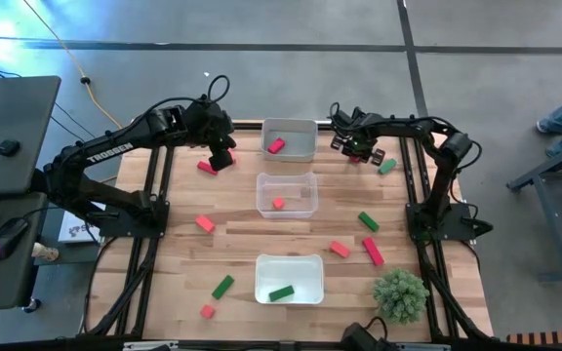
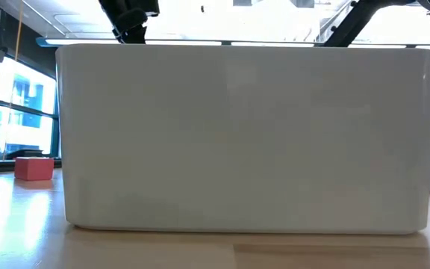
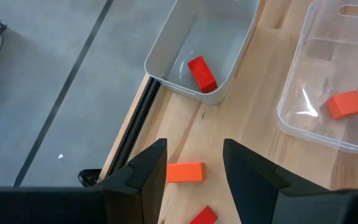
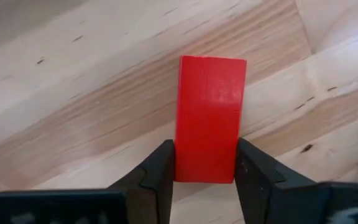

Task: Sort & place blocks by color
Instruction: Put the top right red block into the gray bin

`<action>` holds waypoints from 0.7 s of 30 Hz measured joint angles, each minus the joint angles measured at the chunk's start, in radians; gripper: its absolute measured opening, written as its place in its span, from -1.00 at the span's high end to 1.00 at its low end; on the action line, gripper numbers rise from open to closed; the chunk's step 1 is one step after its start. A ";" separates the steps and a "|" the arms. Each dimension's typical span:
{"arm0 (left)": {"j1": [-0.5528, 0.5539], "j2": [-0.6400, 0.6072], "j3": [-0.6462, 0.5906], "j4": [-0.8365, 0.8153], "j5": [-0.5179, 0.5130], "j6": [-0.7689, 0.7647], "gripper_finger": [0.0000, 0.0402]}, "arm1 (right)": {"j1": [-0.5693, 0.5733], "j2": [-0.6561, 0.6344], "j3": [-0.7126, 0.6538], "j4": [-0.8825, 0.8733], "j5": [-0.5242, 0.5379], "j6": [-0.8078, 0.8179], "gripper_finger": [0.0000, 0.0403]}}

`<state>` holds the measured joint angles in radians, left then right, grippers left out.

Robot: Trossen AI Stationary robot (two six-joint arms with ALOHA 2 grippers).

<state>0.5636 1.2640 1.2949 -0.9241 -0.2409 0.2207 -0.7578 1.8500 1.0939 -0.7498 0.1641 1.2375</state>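
Observation:
My right gripper [image 1: 361, 149] points down at the table's far right, right of the far tray [image 1: 310, 154], and is shut on a red block [image 4: 210, 106] lying flat on the wood. A green block [image 1: 386, 167] lies beside it. My left gripper [image 3: 192, 163] hangs open, with nothing between its fingers, above two blocks on the table: an orange one [image 3: 185, 172] and a red one [image 3: 204, 216], left of the far tray [image 3: 166, 68]. That tray holds a red block [image 3: 202, 73], the middle tray [image 1: 312, 180] an orange one [image 3: 345, 104], the near tray [image 1: 261, 263] a green one [image 1: 281, 292]. My right gripper pinches the red block's two long sides [image 4: 184, 158] between its two fingers, near one end of the block. The fingers come from above, pointing down, and lie across the block. The block lies flat on the table, most of its length reaching out past the fingers.
Loose blocks lie on the wood: orange [image 1: 204, 223], green [image 1: 222, 286] and pink [image 1: 208, 312] at the left, green [image 1: 368, 221], orange [image 1: 340, 249] and crimson [image 1: 373, 252] at the right. A bushy green plant [image 1: 400, 294] stands at the near right. The near tray's wall [image 2: 245, 134] fills the low view.

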 joint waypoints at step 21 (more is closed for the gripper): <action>0.000 0.000 0.000 0.003 0.023 -0.213 0.27 | 0.174 -0.200 -0.005 -0.025 -0.113 -0.244 0.45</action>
<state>0.5636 1.2640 1.2949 -0.9214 -0.2178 0.0075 -0.5843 1.6496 1.0885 -0.7746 0.0510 0.9937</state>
